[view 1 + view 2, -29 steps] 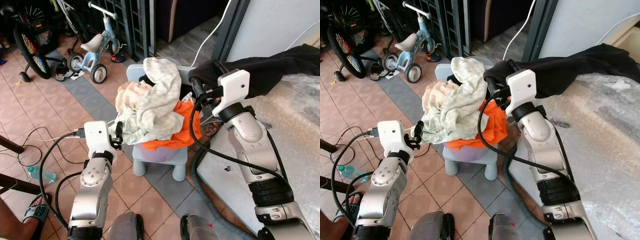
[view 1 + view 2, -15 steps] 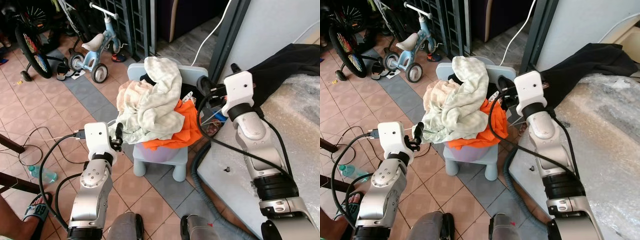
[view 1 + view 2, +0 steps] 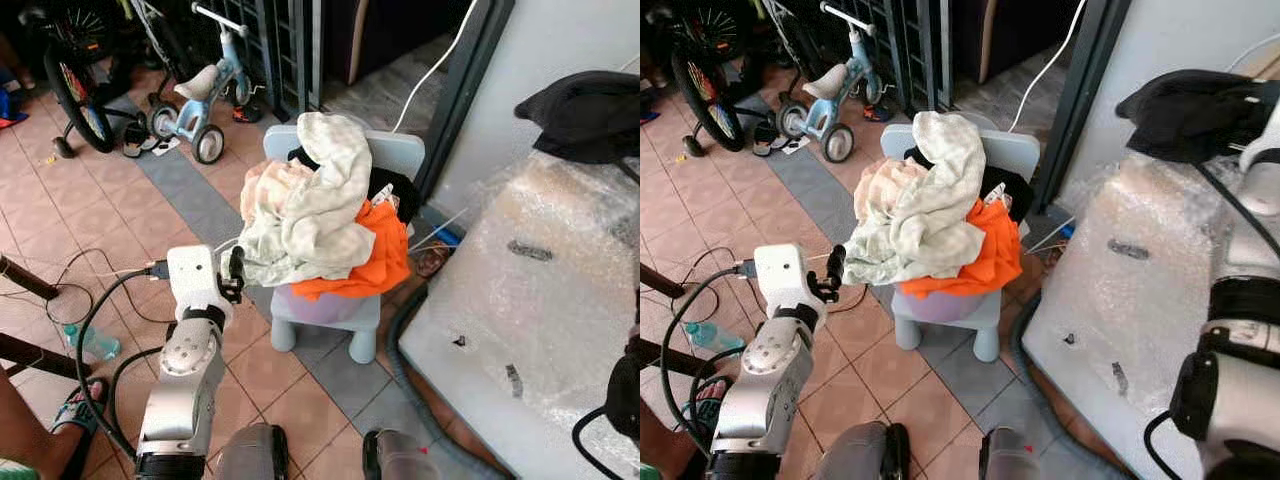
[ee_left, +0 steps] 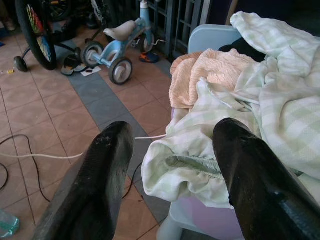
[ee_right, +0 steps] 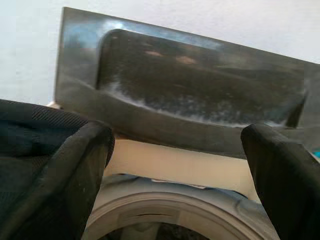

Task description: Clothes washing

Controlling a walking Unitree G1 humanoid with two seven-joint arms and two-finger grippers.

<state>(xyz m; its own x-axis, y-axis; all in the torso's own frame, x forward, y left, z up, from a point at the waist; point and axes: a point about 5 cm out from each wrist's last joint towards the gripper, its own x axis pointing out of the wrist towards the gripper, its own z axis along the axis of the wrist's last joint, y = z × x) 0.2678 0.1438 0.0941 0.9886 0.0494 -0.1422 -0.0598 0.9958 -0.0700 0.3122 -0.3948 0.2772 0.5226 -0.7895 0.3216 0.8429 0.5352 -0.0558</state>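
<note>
A heap of laundry sits on a small pale blue chair point(image 3: 402, 152): a pale green checked cloth point(image 3: 312, 212) on top, a peach towel point(image 3: 266, 186), an orange garment point(image 3: 382, 262) and a black piece point(image 3: 402, 192). My left gripper point(image 3: 236, 272) stands open just beside the heap's low edge, the checked cloth point(image 4: 190, 165) hanging between its fingers without being pinched. A black garment point(image 3: 1188, 106) is bunched above the washing machine point(image 3: 520, 300). My right gripper point(image 5: 175, 165) is open over the drum rim point(image 5: 175, 220), with the black cloth point(image 5: 30, 130) lying against one finger.
The machine's raised dark lid point(image 5: 200, 95) is ahead of the right gripper. A blue tricycle point(image 3: 205, 95) and a bicycle wheel point(image 3: 75, 85) stand behind the chair. A grey hose point(image 3: 400, 345), floor cables point(image 3: 90, 290), a plastic bottle point(image 3: 85, 345) and a person's sandalled foot point(image 3: 70, 435) lie nearby.
My right arm has swung right and up, carrying the black garment from beside the chair to above the washing machine. The left arm has held still. The camera shifted slightly.
</note>
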